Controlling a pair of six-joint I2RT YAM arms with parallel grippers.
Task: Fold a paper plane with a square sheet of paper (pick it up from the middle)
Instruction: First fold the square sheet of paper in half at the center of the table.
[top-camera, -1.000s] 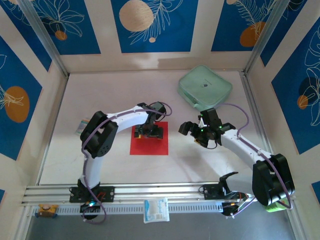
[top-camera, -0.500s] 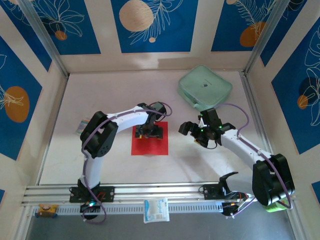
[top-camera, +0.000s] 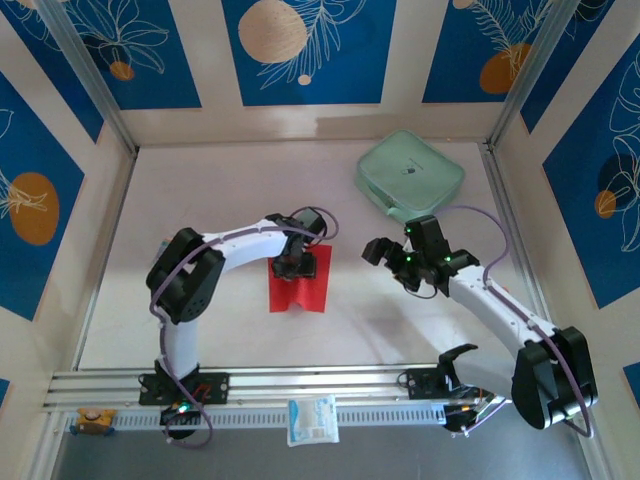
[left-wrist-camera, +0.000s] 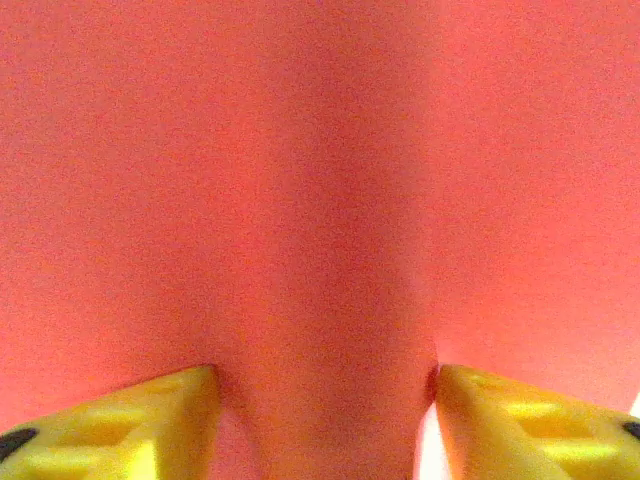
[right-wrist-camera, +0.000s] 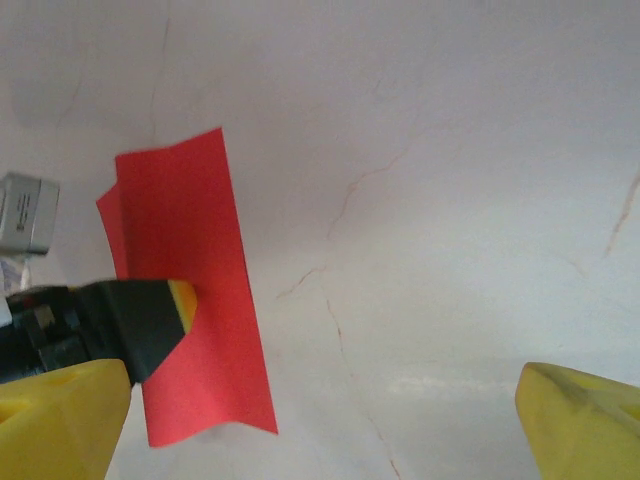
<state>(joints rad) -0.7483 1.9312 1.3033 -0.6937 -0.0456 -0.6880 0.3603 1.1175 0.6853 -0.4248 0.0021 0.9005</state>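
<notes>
The square sheet of paper (top-camera: 312, 286) is bright red and lies mid-table, buckled into a raised ridge. My left gripper (top-camera: 291, 266) bears down on its middle. In the left wrist view the red ridge (left-wrist-camera: 320, 200) fills the gap between the yellow fingers of the left gripper (left-wrist-camera: 325, 400), which press it from both sides. The right wrist view has the sheet (right-wrist-camera: 200, 230) at the left, its near edge curling, with a left fingertip (right-wrist-camera: 178, 305) against it. My right gripper (top-camera: 388, 256) hovers open to the right of the sheet, nothing between its fingers (right-wrist-camera: 325, 420). The paper plane is out of view.
A mint-green zip case (top-camera: 410, 178) lies at the back right. A white printed packet (top-camera: 312, 420) rests on the front rail. A small packet (top-camera: 160, 252) sits by the left arm's elbow. Bare table (top-camera: 230, 190) stretches behind the sheet.
The left jaws have closed in on the sheet's middle, and the flat square has buckled and narrowed. The right gripper has shifted slightly, still open.
</notes>
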